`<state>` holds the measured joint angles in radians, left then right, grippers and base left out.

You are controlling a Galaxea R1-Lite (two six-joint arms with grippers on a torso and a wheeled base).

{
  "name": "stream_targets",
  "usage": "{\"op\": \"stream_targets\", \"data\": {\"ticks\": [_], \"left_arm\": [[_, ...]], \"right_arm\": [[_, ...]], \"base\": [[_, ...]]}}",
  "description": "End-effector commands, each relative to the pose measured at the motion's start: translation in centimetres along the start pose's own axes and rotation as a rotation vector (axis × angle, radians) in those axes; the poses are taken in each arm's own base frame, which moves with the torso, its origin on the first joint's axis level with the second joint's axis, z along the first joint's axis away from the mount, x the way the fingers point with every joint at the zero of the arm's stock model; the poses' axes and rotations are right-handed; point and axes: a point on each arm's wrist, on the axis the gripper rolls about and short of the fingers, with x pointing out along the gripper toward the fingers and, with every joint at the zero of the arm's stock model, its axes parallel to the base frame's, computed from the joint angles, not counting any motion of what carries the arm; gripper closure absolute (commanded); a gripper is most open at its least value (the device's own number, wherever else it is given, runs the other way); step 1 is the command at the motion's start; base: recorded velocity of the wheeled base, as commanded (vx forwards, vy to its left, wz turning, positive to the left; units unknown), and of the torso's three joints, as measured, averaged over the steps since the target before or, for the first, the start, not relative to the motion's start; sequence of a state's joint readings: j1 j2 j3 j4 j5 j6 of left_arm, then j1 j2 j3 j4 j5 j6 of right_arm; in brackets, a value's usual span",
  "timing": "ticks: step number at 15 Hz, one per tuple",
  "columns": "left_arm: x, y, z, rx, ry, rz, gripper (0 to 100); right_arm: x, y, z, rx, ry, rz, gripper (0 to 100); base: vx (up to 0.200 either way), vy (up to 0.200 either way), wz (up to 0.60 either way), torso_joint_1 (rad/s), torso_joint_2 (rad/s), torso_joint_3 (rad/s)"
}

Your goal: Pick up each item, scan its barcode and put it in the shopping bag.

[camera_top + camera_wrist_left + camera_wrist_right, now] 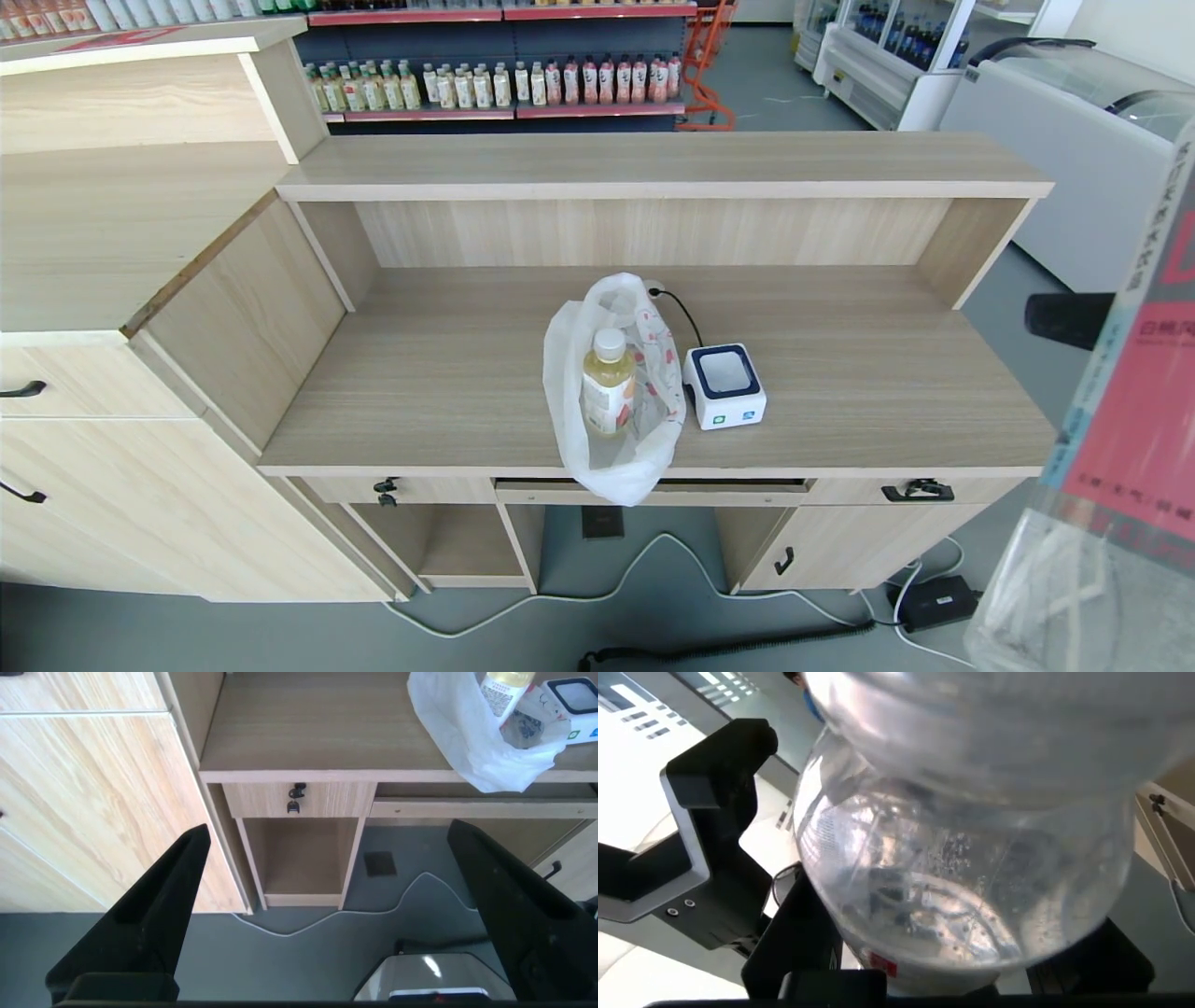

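On the wooden counter (840,373), about mid-width & toward the near edge, the white shopping bag (563,392) lies w/ its mouth open; its near end droops over the counter's front edge. Inside it stands a tea bottle (609,383), white cap, yellowish liquid, roughly upright. Just right of the bag, touching or nearly so, sits the white scanner (724,385), blue-framed window facing up; its black cable (681,313) runs to the far side behind the bag.

At the right edge of the head view, very near the camera & well apart from bag and scanner, a big clear bottle (1120,448) w/ a pink-red label is up in the air, off the counter. The right gripper (934,887) clamps it: the wrist cam shows the bottle's rounded clear body wedged between the black fingers (715,803).

The left gripper (327,924) hangs higher than the counter top, in front of the counter's left part, above the grey floor. Its jaws are spread wide, nothing between them.

Far behind the counter: a shelf row of drinks (504,84); far right, chest freezers (1055,121).
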<state>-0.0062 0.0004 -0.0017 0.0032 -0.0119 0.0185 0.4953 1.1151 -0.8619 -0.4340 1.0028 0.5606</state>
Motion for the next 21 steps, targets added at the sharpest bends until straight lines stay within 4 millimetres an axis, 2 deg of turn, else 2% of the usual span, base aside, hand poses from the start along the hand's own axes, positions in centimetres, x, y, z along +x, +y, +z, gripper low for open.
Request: {"op": "stream_targets", "data": {"ticks": [1, 13, 16, 18, 19, 21], "left_arm": [[0.0, 0.0, 0.0, 0.000, 0.000, 0.000, 0], [0.0, 0.0, 0.0, 0.000, 0.000, 0.000, 0], [0.0, 0.0, 0.0, 0.000, 0.000, -0.002, 0], [0.0, 0.0, 0.0, 0.000, 0.000, 0.000, 0], [0.0, 0.0, 0.0, 0.000, 0.000, 0.000, 0], [0.0, 0.0, 0.0, 0.000, 0.000, 0.000, 0]], "right_arm": [[0.1, -0.2, 0.0, 0.003, 0.003, -0.001, 100], [0.1, -1.0, -0.3, -0.042, 0.010, -0.030, 100], [-2.1, -8.1, -1.1, -0.426, 0.062, -0.325, 100], [-4.3, -13.3, -1.6, -0.690, 0.173, -0.606, 100], [-5.8, -15.2, -1.6, -0.796, 0.221, -0.705, 100], [-8.0, -18.6, -1.4, -1.002, 0.272, -0.792, 100]], "base": [[0.000, 0.000, 0.00, 0.000, 0.00, 0.000], [0.000, 0.000, 0.00, 0.000, 0.00, 0.000], [0.000, 0.000, 0.00, 0.000, 0.00, 0.000], [0.000, 0.000, 0.00, 0.000, 0.00, 0.000], [0.000, 0.000, 0.00, 0.000, 0.00, 0.000], [0.000, 0.000, 0.00, 0.000, 0.00, 0.000]]}}
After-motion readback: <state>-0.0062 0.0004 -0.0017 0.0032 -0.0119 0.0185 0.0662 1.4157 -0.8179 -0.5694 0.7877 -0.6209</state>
